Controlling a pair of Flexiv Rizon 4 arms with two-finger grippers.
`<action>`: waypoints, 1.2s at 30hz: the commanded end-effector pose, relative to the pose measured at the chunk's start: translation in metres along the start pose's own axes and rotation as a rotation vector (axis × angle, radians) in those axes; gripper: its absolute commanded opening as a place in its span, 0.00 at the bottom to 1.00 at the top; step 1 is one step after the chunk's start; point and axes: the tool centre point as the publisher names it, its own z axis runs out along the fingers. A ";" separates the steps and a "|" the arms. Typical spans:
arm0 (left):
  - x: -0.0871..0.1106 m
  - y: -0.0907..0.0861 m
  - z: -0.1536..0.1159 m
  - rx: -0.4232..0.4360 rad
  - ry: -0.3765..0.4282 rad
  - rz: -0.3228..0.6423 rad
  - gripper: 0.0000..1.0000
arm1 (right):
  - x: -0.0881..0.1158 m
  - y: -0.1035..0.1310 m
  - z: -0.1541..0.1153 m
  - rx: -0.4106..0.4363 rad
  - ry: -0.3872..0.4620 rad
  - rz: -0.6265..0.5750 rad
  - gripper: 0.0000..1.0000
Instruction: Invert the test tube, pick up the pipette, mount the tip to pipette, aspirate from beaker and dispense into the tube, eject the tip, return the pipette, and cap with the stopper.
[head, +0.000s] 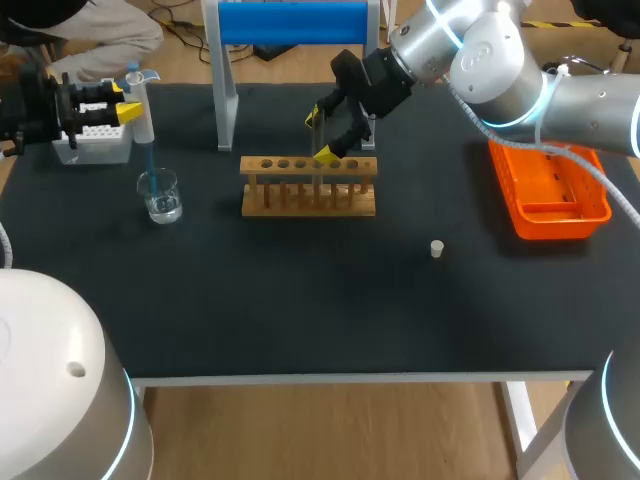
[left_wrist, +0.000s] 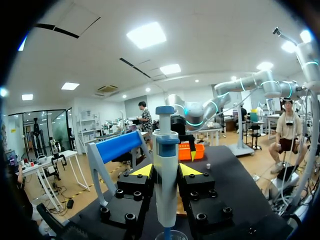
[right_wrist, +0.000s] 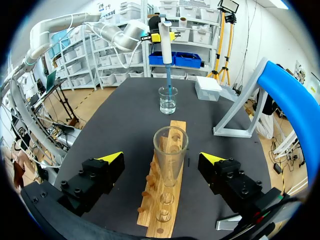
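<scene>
Setting: laboratory, robot-operated wet-chemistry bench
Work surface: black-topped table (head: 300, 320)
Machinery: left arm (right_wrist: 65, 25) and right arm (head: 500, 60) over the table
Glassware: beaker (head: 160, 195) near left edge; test tube (right_wrist: 170, 150) in wooden rack (head: 308, 187)
Instruments: pipette (left_wrist: 165, 170); tip box (head: 92, 145) at far left corner
</scene>
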 end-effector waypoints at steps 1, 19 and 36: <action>0.003 -0.013 -0.001 -0.019 -0.008 -0.002 0.00 | 0.001 0.001 -0.002 0.003 0.001 0.001 1.00; 0.006 -0.077 0.013 -0.078 -0.030 0.018 0.00 | 0.001 0.001 -0.002 0.003 0.001 0.001 1.00; 0.003 -0.173 0.088 -0.066 0.103 0.030 0.00 | 0.001 0.001 -0.002 0.003 0.001 0.001 1.00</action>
